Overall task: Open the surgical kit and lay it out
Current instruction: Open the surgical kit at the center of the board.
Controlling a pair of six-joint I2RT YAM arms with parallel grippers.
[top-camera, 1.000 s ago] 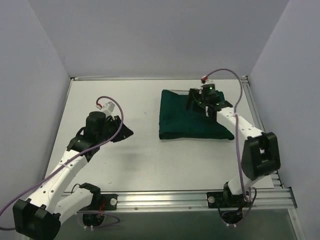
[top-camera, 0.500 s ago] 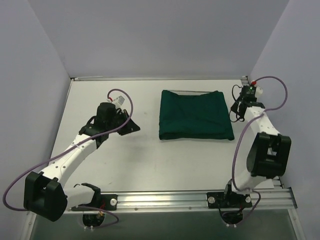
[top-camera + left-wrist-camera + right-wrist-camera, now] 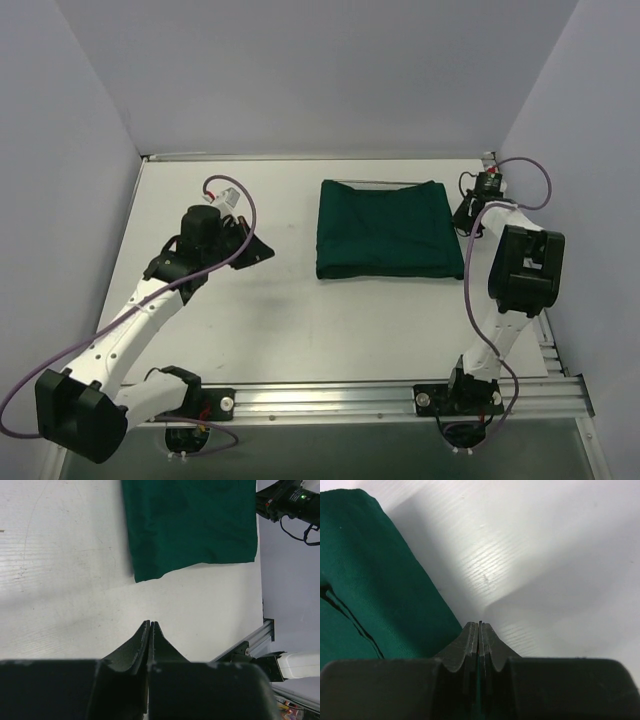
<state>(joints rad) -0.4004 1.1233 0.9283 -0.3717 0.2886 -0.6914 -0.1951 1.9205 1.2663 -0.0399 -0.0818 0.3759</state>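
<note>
The surgical kit (image 3: 392,230) lies folded as a dark green cloth bundle on the right half of the white table. A thin silvery line shows along its far edge; the tray and instruments are hidden. My left gripper (image 3: 264,249) hovers left of the bundle, shut and empty, and its wrist view has the cloth (image 3: 190,525) ahead of the closed tips (image 3: 151,624). My right gripper (image 3: 463,220) sits at the bundle's right edge, shut. In its wrist view the cloth (image 3: 365,580) lies just left of the closed tips (image 3: 480,625), with nothing visibly pinched.
An aluminium rail (image 3: 400,400) runs along the near table edge, and another rail (image 3: 515,230) runs along the right side. Grey walls close in the left, back and right. The right arm's wrist (image 3: 290,502) shows at the top right of the left wrist view.
The right gripper has left the top of the cloth, moved to its right edge and shut. The left gripper has shut, swung right toward the cloth, then eased back slightly.
</note>
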